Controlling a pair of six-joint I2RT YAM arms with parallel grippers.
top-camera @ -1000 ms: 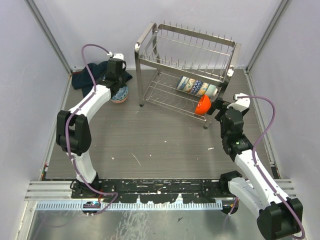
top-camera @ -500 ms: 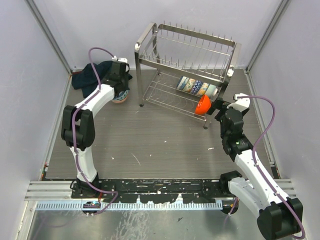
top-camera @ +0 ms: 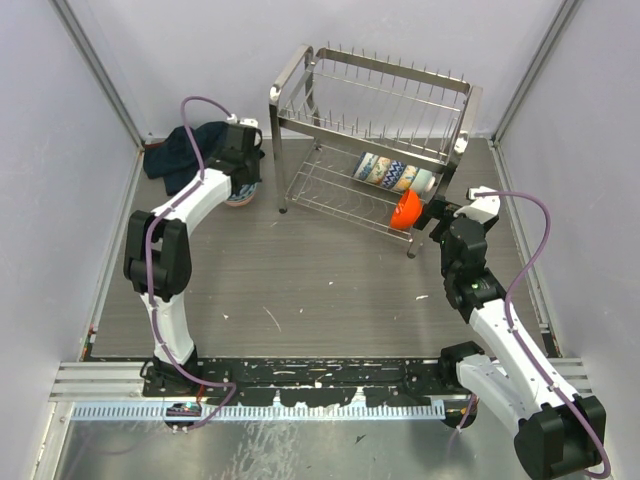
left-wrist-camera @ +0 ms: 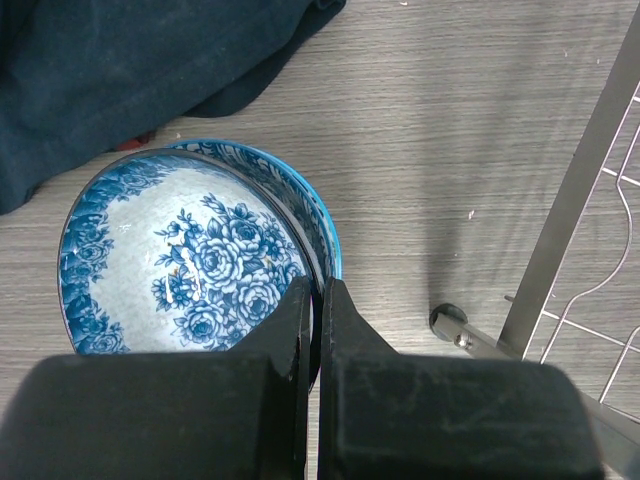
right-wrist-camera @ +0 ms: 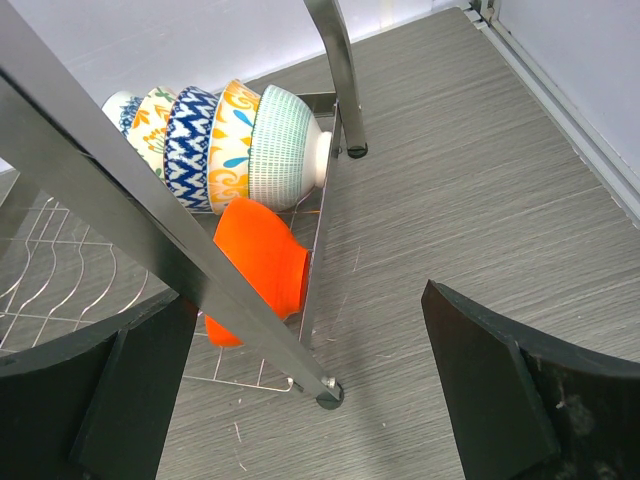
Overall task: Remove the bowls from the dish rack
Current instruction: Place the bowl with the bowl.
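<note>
Tabletop (left-wrist-camera: 450, 150): clenched left pincer (left-wrist-camera: 318, 300) over floral bowl (left-wrist-camera: 190, 260), released right pincer (right-wrist-camera: 310, 300) near orange bowl (right-wrist-camera: 258, 262)

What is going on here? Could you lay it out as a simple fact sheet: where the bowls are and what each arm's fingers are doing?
Out of the rack: blue floral bowl on the table, beside a dark cloth
In the dish rack: orange bowl and a row of five patterned bowls lying on their sides, lower tier
Left fingers: shut, at the blue floral bowl's rim; contact cannot be told
Right fingers: wide open, facing the orange bowl, holding nothing
</note>
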